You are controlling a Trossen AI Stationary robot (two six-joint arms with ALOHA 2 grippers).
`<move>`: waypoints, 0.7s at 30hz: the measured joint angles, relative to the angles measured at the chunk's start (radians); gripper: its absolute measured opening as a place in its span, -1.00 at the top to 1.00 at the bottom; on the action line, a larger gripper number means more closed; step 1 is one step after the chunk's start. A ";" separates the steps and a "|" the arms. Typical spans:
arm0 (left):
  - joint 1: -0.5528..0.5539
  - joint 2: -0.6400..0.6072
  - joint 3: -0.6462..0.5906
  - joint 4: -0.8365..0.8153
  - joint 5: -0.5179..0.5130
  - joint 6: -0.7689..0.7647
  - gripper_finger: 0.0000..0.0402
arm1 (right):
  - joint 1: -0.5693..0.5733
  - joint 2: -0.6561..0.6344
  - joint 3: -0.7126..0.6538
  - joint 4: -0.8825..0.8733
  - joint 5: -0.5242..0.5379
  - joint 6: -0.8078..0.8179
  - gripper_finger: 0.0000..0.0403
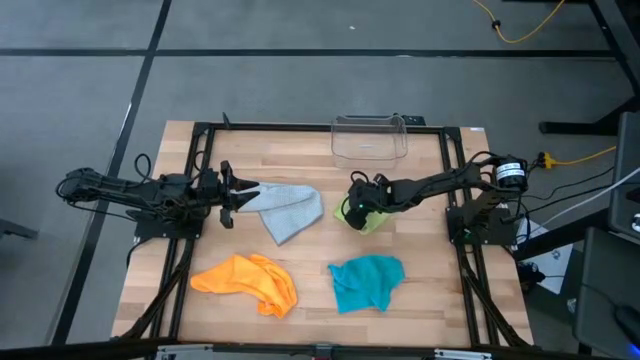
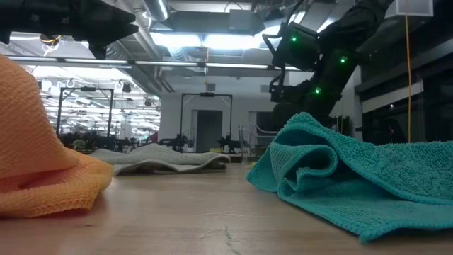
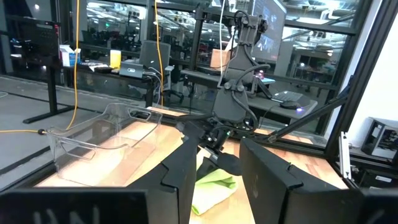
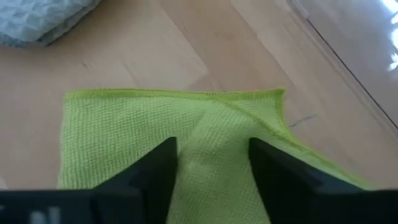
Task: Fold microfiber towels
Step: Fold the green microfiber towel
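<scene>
The grey-blue towel (image 1: 290,208) lies crumpled at the table's middle, one corner pointing at my left gripper (image 1: 233,196). That gripper is open and empty just to the left of that corner. The lime green towel (image 1: 368,221) lies partly folded right of the middle. My right gripper (image 4: 211,165) is open and points down over it, with a folded-over flap (image 4: 249,124) between its fingers. The orange towel (image 1: 248,280) and the teal towel (image 1: 365,282) lie bunched near the front edge. My right gripper comes at the lime green towel from above, its fingers (image 4: 163,163) standing on either side of the towel's folded middle (image 4: 211,149). The towel lies flat on the table. I cannot tell whether the fingertips touch it.
A clear plastic bin (image 1: 370,138) stands at the table's far edge, behind the right gripper. Bare wood (image 1: 310,255) shows between the towels. In the low view the orange towel (image 2: 42,170) and the teal towel (image 2: 340,184) fill the foreground.
</scene>
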 joint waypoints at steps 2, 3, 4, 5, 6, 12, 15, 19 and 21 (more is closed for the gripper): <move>0.000 0.000 0.000 0.000 0.000 0.000 0.43 | 0.000 0.000 0.000 0.000 0.000 -0.016 0.20; 0.000 0.000 0.000 0.000 0.000 0.000 0.43 | 0.000 0.000 0.000 0.000 0.000 -0.017 0.27; 0.000 0.000 0.000 0.000 0.000 0.000 0.43 | 0.000 0.000 0.000 -0.001 0.000 -0.018 0.34; 0.000 0.000 0.000 0.000 0.000 0.000 0.43 | 0.000 0.000 0.000 -0.004 0.000 -0.018 0.40; 0.000 0.000 0.000 0.000 0.000 0.000 0.43 | 0.000 0.000 0.000 -0.007 0.000 -0.018 0.47; 0.000 0.000 0.000 0.000 0.000 0.000 0.43 | 0.000 -0.010 0.000 -0.012 -0.005 -0.047 0.89; 0.000 0.000 0.000 0.000 0.000 0.000 0.43 | 0.000 -0.044 0.000 -0.010 -0.005 -0.069 0.95; 0.000 0.000 0.000 0.000 0.000 0.000 0.43 | 0.004 -0.100 0.000 -0.014 -0.005 -0.072 0.93; 0.000 0.000 0.000 0.000 0.000 0.000 0.43 | 0.012 -0.128 0.000 -0.013 -0.005 -0.077 0.96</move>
